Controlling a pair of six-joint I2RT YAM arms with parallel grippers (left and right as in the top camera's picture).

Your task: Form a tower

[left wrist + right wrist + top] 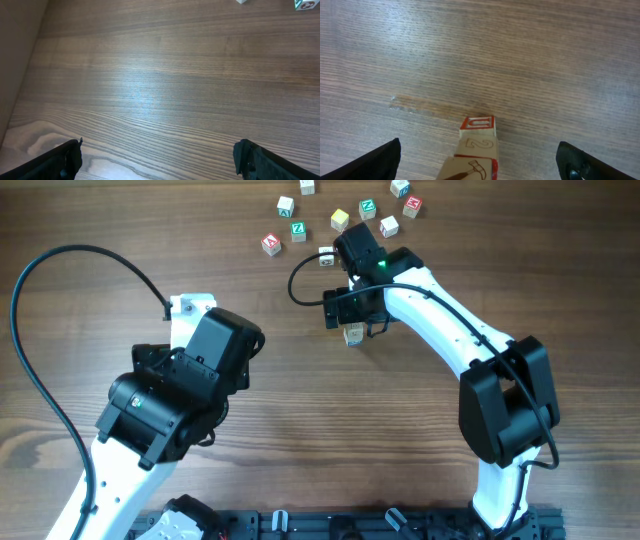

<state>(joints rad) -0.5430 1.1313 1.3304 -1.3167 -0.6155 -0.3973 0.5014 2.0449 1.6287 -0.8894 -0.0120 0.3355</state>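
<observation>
Wood table (300, 390) — tower (478, 147) between spread jaws of right gripper (478, 162), untouched.

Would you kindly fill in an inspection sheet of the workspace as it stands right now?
Surface: wooden table, bare grain, with a faint smear in the right wrist view.
Job's things: tower of stacked cubes, standing under the right arm's wrist.
Clutter: loose letter cubes scattered at the far edge, apart from the tower.
End effectors: left end effector open over bare wood; right end effector open, fingers on either side of the tower, not touching it.
Cables: black cable arcs from the left arm; shorter loop at the right wrist.
Surroundings: black rail along the near edge.
</observation>
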